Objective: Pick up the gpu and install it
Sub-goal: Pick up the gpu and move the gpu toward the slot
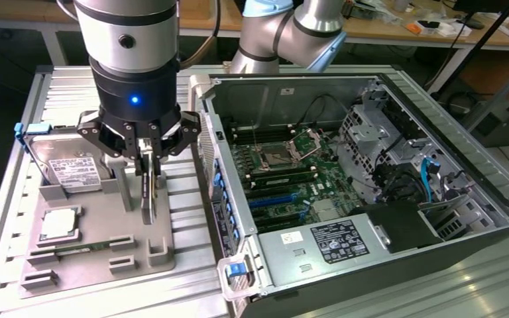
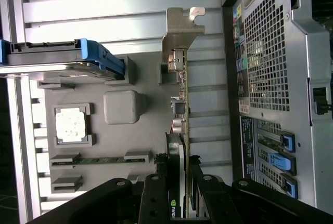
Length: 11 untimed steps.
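Gpu [image 1: 149, 195]: one thin, flat black card with a silver metal bracket [image 2: 179, 31] at one end, held on edge in the air above the grey moulded tray [image 1: 104, 265] beside the open computer case [image 1: 466, 218]. The gripper [image 1: 148, 158] fingers were closed partway on its upper edge, gripping it. The tray held one silver hard drive [image 1: 69, 162], one square processor [image 1: 60, 224] and one green memory stick [image 1: 77, 246].
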Tool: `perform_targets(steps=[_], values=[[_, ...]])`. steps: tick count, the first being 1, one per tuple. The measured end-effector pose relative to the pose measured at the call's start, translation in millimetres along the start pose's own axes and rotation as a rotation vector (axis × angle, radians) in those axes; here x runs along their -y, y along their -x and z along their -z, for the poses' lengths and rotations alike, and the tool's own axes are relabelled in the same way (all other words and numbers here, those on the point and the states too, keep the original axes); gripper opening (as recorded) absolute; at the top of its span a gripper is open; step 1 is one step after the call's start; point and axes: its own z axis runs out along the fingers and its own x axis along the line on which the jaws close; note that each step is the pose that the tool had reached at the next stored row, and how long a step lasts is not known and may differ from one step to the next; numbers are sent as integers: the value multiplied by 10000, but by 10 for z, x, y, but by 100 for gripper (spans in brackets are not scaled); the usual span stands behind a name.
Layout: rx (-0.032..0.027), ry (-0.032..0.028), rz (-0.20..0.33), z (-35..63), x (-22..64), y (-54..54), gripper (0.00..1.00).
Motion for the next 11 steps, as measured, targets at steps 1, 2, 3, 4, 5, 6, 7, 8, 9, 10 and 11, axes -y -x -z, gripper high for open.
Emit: perform_targets(steps=[1,2,3,4,5,6,7,8,9,10,11], values=[[0,0,0,4,0,0,27],[0,0,-1,8,0,0,27],[0,0,-1,11,0,0,27],[0,0,-1,16,-1,0,27],[0,0,-1,19,-1,0,27],[0,0,-2,24,-1,0,27],[0,1,-2,28,-1,0,27],[1,1,-2,31,-1,0,27],[1,0,-3,34,-1,0,27],[0,0,-3,38,-2,0,27],[0,0,-4,42,-2,0,27]])
